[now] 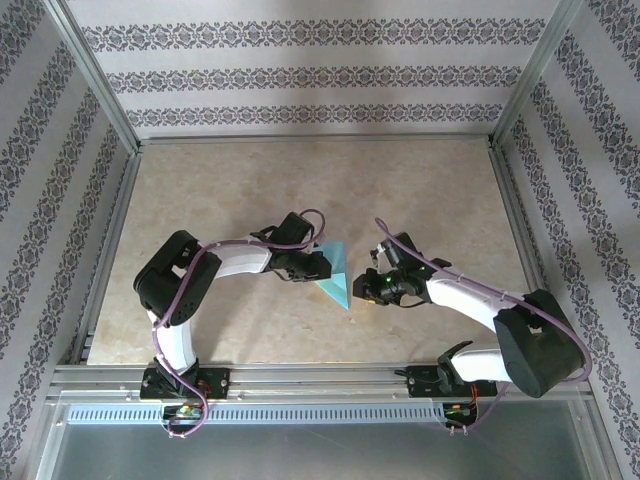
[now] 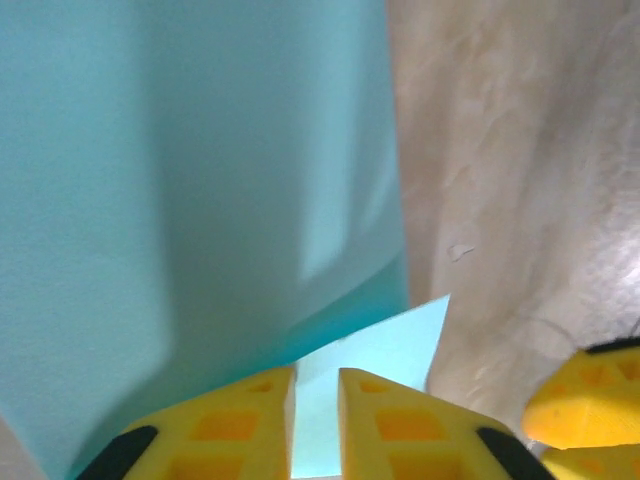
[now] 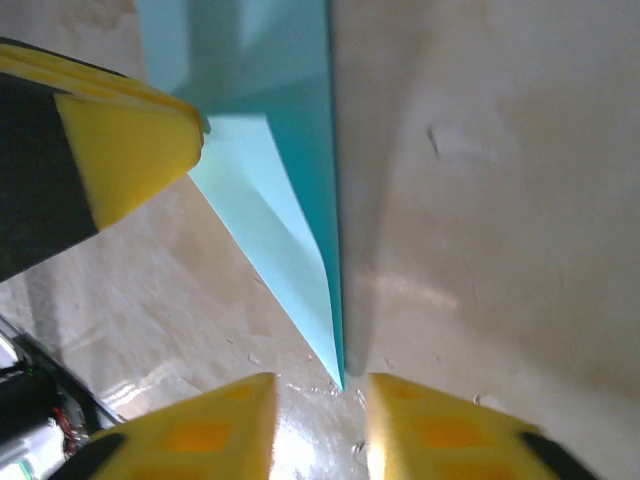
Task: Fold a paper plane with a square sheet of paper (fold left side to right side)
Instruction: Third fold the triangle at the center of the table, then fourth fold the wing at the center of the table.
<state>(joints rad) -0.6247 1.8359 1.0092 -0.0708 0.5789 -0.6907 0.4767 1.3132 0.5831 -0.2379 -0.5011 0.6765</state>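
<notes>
The left gripper [image 2: 316,425] is standing slightly parted over the square sheet of paper [image 1: 336,276], lying on the table [image 1: 200,190] folded into a narrow strip with one pointed end. Unpinned, the fold is threatening to spring open, while the right gripper [image 3: 320,420], also parted at its tip, is risking nudging it askew.

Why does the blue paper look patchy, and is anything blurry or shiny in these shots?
Left wrist view: the paper sits very close, soft, crossed by grey shadows. Right wrist view: a pale glare streak on the table near the paper's tip. Top view: even light, sharp.
</notes>
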